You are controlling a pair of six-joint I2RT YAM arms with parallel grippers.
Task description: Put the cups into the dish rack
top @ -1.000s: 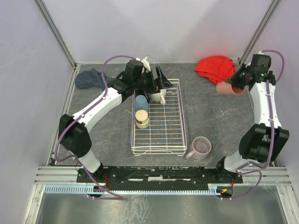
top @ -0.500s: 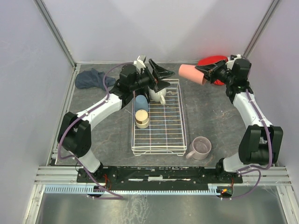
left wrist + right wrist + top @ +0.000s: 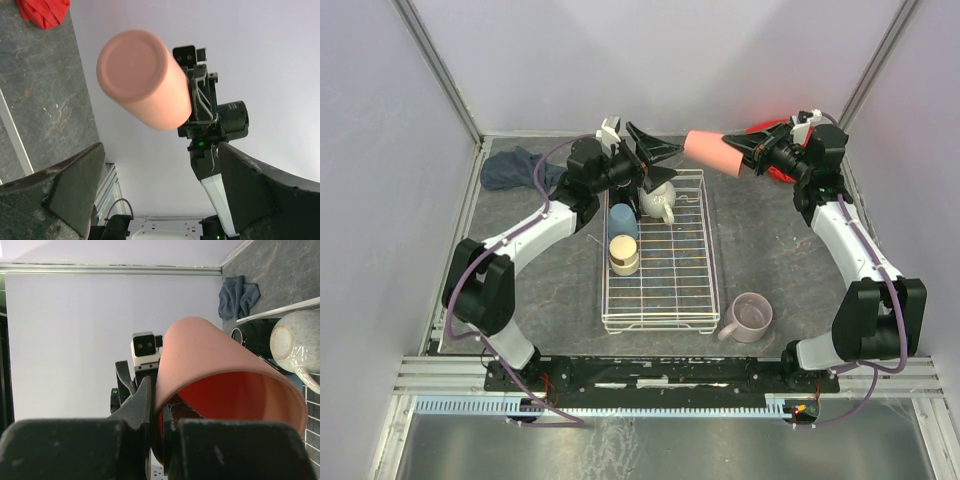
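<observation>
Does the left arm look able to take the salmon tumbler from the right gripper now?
Probably yes: the left gripper is open and aimed at the base of the salmon tumbler, with nothing between them, though the right gripper grips its rim.

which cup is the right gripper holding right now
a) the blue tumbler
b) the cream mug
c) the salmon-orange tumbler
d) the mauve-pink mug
C: the right gripper is clamped on the rim of the salmon-orange tumbler, one finger inside and one outside, and holds it sideways off the table.
</observation>
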